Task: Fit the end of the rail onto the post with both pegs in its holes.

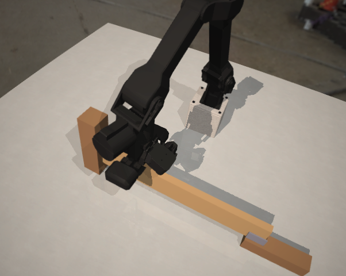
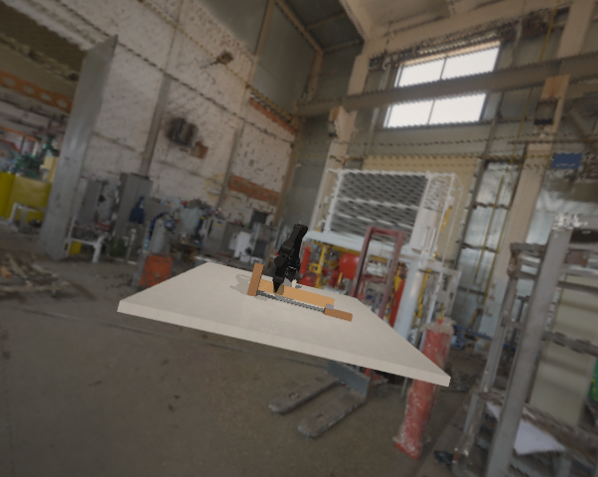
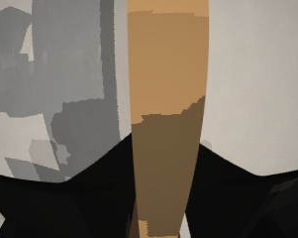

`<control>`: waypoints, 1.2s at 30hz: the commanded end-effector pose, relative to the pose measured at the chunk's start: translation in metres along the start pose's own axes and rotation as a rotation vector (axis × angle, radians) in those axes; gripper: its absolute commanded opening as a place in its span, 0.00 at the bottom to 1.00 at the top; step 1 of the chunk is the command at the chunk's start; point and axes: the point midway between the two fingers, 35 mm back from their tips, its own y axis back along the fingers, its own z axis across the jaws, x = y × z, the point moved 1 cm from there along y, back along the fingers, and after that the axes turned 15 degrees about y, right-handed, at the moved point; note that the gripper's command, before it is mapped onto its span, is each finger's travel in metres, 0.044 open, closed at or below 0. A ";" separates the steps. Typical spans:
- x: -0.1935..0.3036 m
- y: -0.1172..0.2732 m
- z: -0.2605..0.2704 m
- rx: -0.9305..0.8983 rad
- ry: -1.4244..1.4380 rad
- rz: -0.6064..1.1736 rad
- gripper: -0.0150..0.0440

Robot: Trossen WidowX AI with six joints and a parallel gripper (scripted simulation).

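Hand (image 1: 136, 171) (image 2: 277, 290) (image 3: 155, 137) gripping rail (image 1: 203, 204) (image 2: 309, 296) (image 3: 168, 64) nr post (image 1: 88, 142) (image 2: 255, 280), which is just beyond hand; prob. final seating, pegs hidden; next: check flush & level, then let go

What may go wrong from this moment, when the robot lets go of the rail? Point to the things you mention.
The rail (image 1: 196, 197) (image 2: 309, 296) (image 3: 168, 74) is held between the fingers near the post (image 1: 88, 142) (image 2: 255, 279); the pegs are hidden, so if they are only partly seated, that end might drop on release. Opening fingers could also nudge the far end, which sits at the small bracket (image 1: 256, 238) on the low block (image 1: 281, 253) (image 2: 339, 314).
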 end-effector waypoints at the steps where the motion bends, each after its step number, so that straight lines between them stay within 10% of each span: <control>1: 0.000 0.000 0.000 0.000 0.000 0.000 0.43; 14: 0.000 0.000 0.000 0.000 0.000 0.000 1.00; 36: -0.030 0.030 -0.007 0.008 0.002 0.007 1.00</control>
